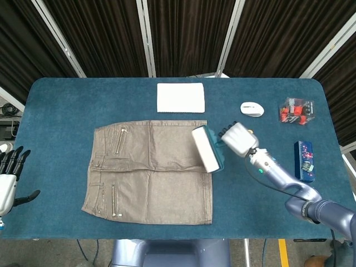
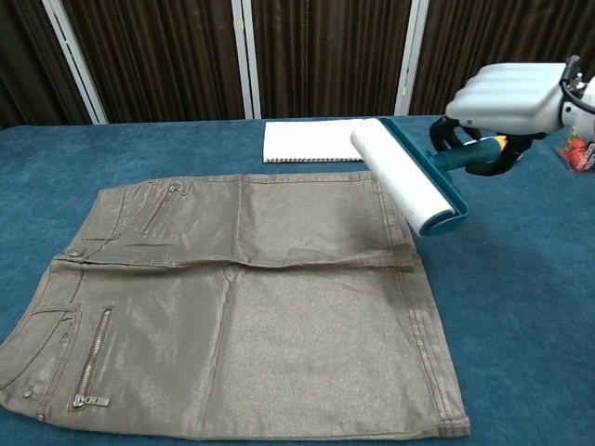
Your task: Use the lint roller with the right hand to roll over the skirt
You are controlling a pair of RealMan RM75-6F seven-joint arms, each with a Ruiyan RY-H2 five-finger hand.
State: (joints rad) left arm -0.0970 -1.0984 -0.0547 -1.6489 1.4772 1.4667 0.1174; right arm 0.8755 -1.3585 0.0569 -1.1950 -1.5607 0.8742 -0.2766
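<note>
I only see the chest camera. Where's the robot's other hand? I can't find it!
Observer: The left hand is out past the table's left side, fingers apart, holding nothing.
Operator: What's hiding behind the big white hand?
Observer: A white computer mouse lies on the table beyond the right hand, which holds the lint roller.
Operator: Is there more stuff over there?
Observer: Yes, a blue box lies near the table's right edge.
</note>
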